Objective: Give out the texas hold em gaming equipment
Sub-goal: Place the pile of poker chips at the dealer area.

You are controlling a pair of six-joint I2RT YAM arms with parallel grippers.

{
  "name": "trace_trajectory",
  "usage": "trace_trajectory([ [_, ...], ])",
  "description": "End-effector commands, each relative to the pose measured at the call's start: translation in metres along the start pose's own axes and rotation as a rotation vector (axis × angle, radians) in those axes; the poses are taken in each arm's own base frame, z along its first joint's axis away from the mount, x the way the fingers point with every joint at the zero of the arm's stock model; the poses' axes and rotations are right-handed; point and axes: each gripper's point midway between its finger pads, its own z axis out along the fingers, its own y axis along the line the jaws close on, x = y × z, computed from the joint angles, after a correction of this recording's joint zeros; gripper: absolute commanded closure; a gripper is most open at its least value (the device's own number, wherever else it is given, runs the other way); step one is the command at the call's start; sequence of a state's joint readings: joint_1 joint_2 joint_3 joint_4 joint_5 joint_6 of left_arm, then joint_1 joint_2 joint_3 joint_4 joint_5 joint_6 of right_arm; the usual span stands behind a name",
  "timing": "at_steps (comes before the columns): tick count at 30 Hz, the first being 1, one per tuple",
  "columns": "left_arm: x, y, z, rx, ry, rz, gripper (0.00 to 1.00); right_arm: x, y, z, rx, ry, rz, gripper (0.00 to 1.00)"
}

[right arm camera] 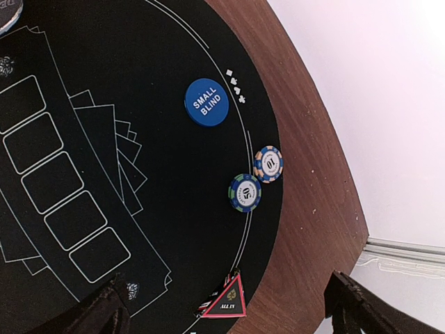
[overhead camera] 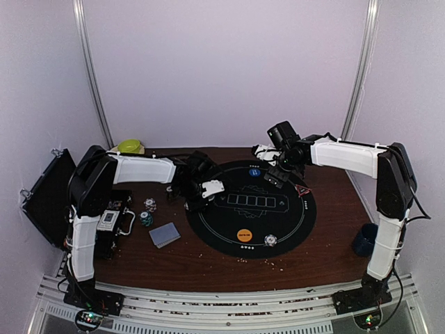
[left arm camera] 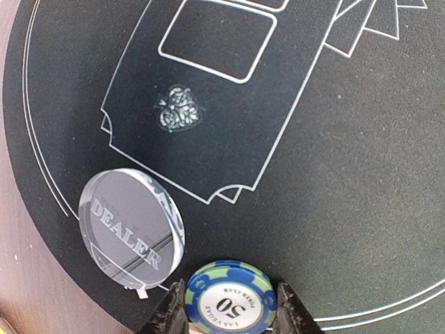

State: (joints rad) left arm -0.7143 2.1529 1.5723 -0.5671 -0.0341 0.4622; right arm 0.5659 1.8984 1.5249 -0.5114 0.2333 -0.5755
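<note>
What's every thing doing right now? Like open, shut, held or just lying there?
Left pincer: shut on the 50 chip.
Right pincer: open, empty.
Dealer button: lying flat on the mat.
Small blind button: lying flat on the mat.
All-in triangle: flat at the mat's edge.
Card deck: stacked face down on the table.
Chip case: open.

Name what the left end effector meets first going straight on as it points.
Likely the black mat, beside the clear DEALER button; its gripped 50 chip would touch down first. Height is unclear.

50 chip (left arm camera: 231,300) lower rim cut off; left fingers (left arm camera: 169,316) mostly cropped.
</note>
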Motion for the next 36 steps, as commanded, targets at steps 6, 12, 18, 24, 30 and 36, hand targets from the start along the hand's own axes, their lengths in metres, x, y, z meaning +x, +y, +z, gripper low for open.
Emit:
trace_trajectory([
  [6, 0.006, 0.003, 0.001, -0.025, 0.013, 0.007, 0.59, -0.004, -0.007, -0.012, 0.021, -0.022, 0.009, 0.00],
  [12, 0.005, 0.006, -0.009, -0.040, 0.000, 0.001, 0.50, -0.004, -0.007, -0.012, 0.020, -0.024, 0.009, 0.00],
  [18, 0.000, 0.009, -0.023, -0.052, -0.020, 0.000, 0.46, -0.004, -0.008, -0.013, 0.021, -0.026, 0.010, 0.00],
  [24, -0.005, 0.013, -0.046, -0.069, -0.051, 0.004, 0.42, -0.005, -0.008, -0.013, 0.021, -0.027, 0.010, 0.00],
  [30, -0.018, 0.025, -0.093, -0.128, -0.128, 0.013, 0.30, -0.006, -0.008, -0.015, 0.015, -0.036, 0.013, 0.00],
  [36, -0.009, 0.055, -0.143, -0.235, -0.195, -0.046, 0.02, -0.010, -0.011, -0.019, 0.022, -0.053, 0.034, 0.00],
])
